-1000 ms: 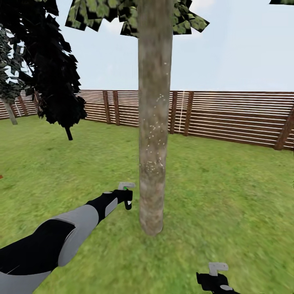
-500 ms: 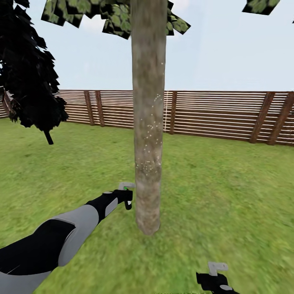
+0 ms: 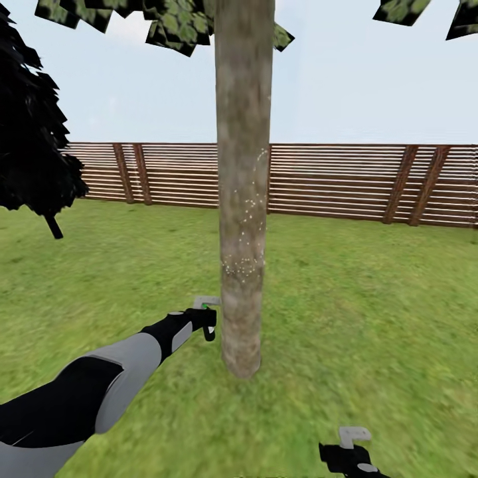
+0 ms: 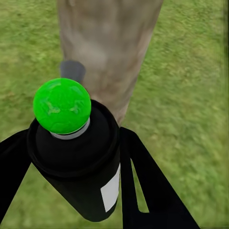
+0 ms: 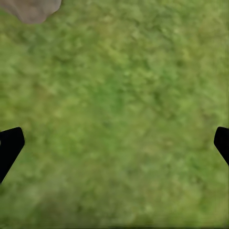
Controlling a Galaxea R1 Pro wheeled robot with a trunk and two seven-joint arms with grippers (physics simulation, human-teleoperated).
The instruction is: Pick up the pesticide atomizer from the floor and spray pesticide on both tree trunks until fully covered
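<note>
Right now we hold the atomizer (image 4: pixel 76 157) clamped in our left end effector (image 3: pixel 204 321), just beside the trunk (image 3: pixel 243 199), which rises vertical straight ahead of the nozzle. Right end effector (image 3: pixel 352 455) spread wide, empty, over grass. Trunk rough, mottled, speckled white; bottle smooth, dark.

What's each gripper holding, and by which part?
Left gripper holds the atomizer by its dark body, fingers on either side, below the green-dotted head. Right gripper is open over grass, holding nothing.

The left gripper (image 3: pixel 207 323) holds the pesticide atomizer (image 3: pixel 205 305) just beside the white-speckled tree trunk (image 3: pixel 243 199)
</note>
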